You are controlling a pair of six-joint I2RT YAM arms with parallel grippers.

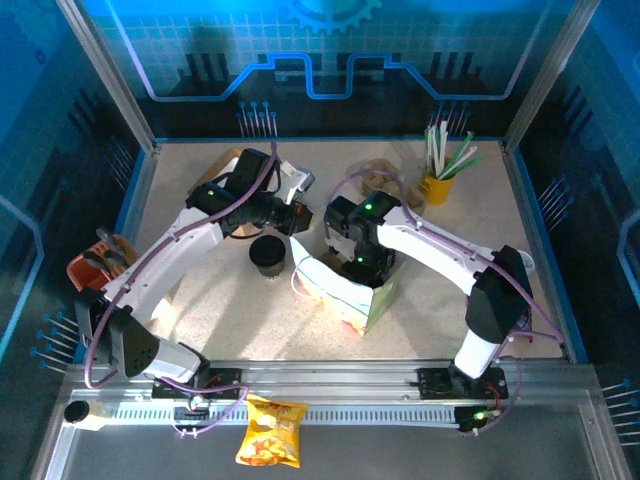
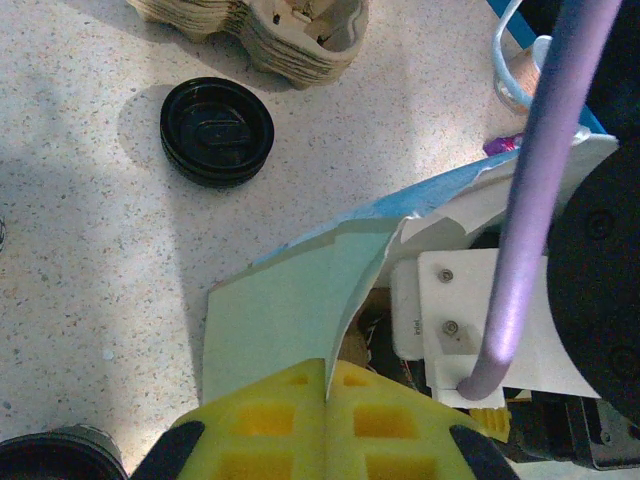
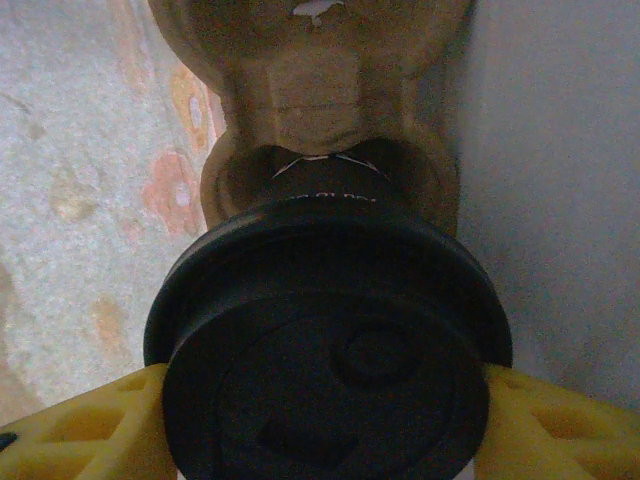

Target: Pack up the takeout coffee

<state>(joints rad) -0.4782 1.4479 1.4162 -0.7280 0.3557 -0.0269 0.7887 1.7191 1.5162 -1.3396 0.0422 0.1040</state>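
Observation:
The takeout coffee [image 3: 330, 300], a cup under a round black lid, sits between the yellow fingers of my right gripper [image 3: 325, 405], which is shut on it. The cup hangs inside the paper bag [image 1: 368, 300], over a brown pulp cup carrier [image 3: 310, 90] at the bag's bottom. From above, the right gripper [image 1: 358, 262] reaches down into the bag's open mouth. My left gripper [image 2: 328, 395] is shut on the bag's [image 2: 280, 310] pale green top edge, pinching it between the yellow pads. In the top view the left gripper [image 1: 298, 218] is at the bag's far-left corner.
A stack of black lids [image 2: 217, 130] and a pile of pulp carriers [image 2: 270, 35] lie beyond the bag. A dark round-topped cup [image 1: 268, 252] stands left of the bag. A yellow holder of straws [image 1: 440, 170] is at back right. A chip packet [image 1: 272, 432] lies on the front rail.

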